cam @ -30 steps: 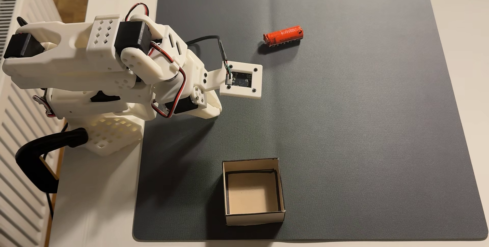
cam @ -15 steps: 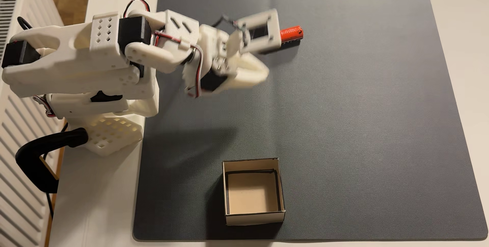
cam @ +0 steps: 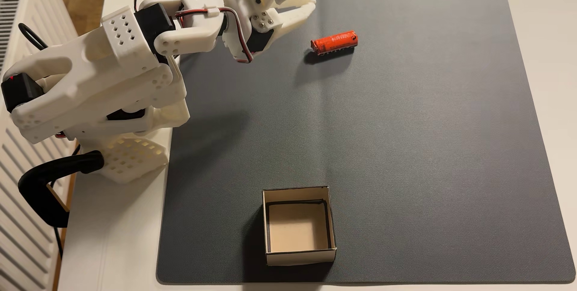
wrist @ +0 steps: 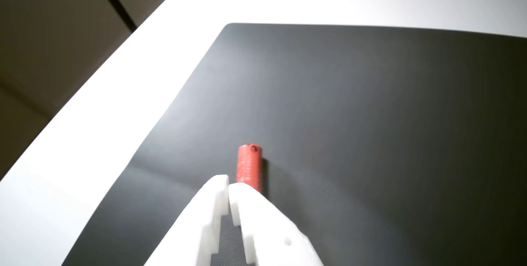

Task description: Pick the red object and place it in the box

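The red object (cam: 334, 43) lies on its side on the dark mat, in the upper middle of the fixed view. In the wrist view the red object (wrist: 249, 166) points away from me, just past my fingertips. My white gripper (cam: 312, 2) hangs above the mat's far edge, up and left of the red object and apart from it. The gripper (wrist: 229, 185) is shut, its tips meeting with nothing between them. The box (cam: 298, 225), open-topped cardboard with a tan floor, stands empty near the mat's front edge.
A dark grey mat (cam: 406, 138) covers most of the white table (cam: 118, 247). The arm's base and a black clamp (cam: 46, 182) sit at the table's left edge, beside a white radiator (cam: 18, 185).
The arm has swung from the mat's left middle up toward the far edge, and its camera mount no longer covers the red object. The red object and the box have not moved.
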Controlling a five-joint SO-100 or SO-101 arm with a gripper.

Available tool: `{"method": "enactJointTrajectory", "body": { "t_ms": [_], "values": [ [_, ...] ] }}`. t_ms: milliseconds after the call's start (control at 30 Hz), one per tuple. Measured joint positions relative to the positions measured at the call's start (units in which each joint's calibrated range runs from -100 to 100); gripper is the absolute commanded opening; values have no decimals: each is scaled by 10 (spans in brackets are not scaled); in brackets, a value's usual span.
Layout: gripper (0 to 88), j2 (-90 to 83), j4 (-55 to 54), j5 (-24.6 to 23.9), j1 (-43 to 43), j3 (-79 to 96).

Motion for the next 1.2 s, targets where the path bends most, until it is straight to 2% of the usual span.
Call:
{"method": "enactJointTrajectory", "body": {
  "t_ms": [333,533,633,833,1200],
  "values": [
    [21,0,68,0,-19,-6],
    [200,17,76,0,-24,-15],
    [230,49,72,0,-22,-22],
    [237,160,28,0,-20,-72],
    [237,489,-142,-2,-29,-203]
  ]
}}
